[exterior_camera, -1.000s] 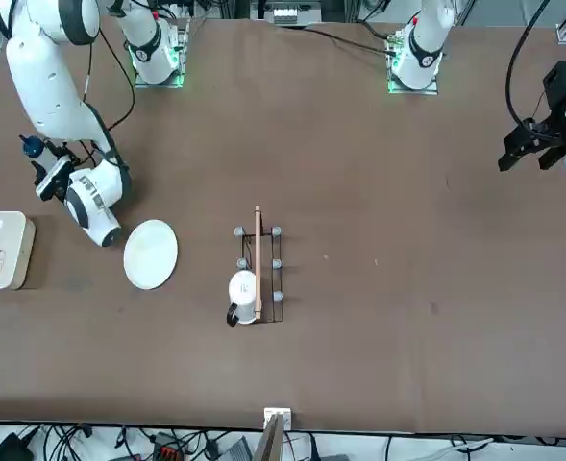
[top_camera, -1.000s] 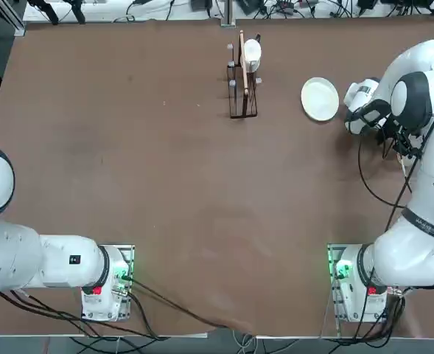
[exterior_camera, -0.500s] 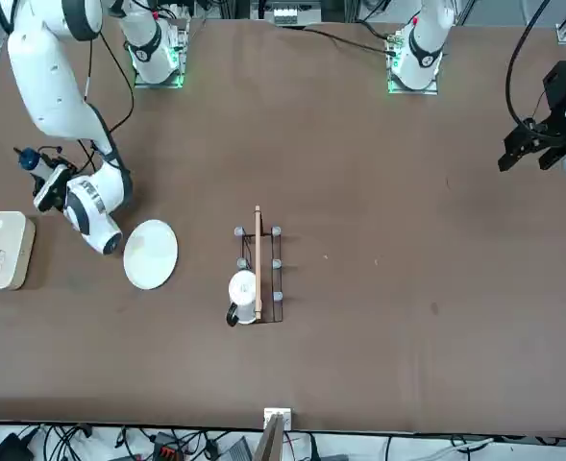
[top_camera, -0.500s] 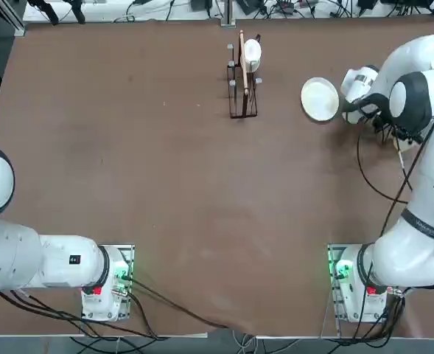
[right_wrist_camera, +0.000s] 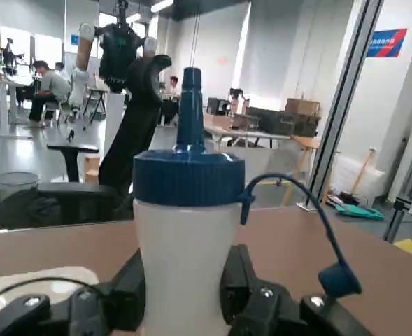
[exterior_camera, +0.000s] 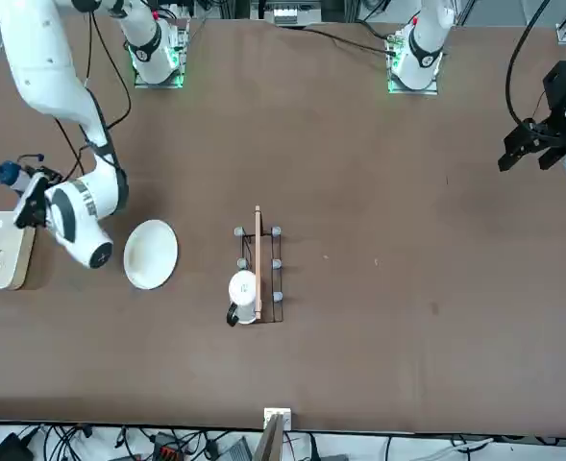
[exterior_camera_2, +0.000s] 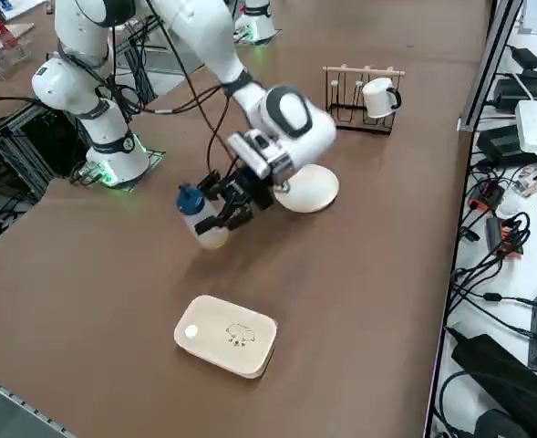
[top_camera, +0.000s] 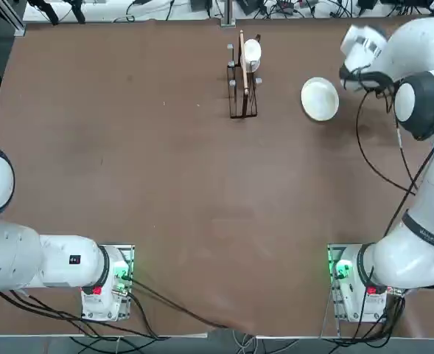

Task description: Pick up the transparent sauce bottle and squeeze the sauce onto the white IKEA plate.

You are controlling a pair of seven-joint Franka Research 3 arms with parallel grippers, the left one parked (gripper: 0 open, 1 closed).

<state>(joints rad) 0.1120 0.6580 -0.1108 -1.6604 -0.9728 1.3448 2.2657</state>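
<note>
Top view: white IKEA plate (top_camera: pixel 320 99) on tabletop (top_camera: pixel 180 184), toward its far right corner, just beside the right arm (top_camera: pixel 423 103).

Front view: mug (exterior_camera: pixel 243 290) against the wire rack (exterior_camera: pixel 273 279), near the tabletop's far edge from the robot.

Right side view: right gripper (exterior_camera_2: pixel 215 208) clamped on the transparent sauce bottle (exterior_camera_2: pixel 201 215), blue cap up, bottle near the plate and near the tabletop's edge on the robot's right; white boxy object (exterior_camera_2: pixel 225 336) nearer that edge.

Right wrist view: fingers (right_wrist_camera: pixel 242 287) grip both sides of the bottle; cap's tethered plug (right_wrist_camera: pixel 338 280) hangs off.

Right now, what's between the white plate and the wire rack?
Just bare brown tabletop from plate to rack, per the top view. Right gripper, gripping the bottle, is beyond the plate.
</note>
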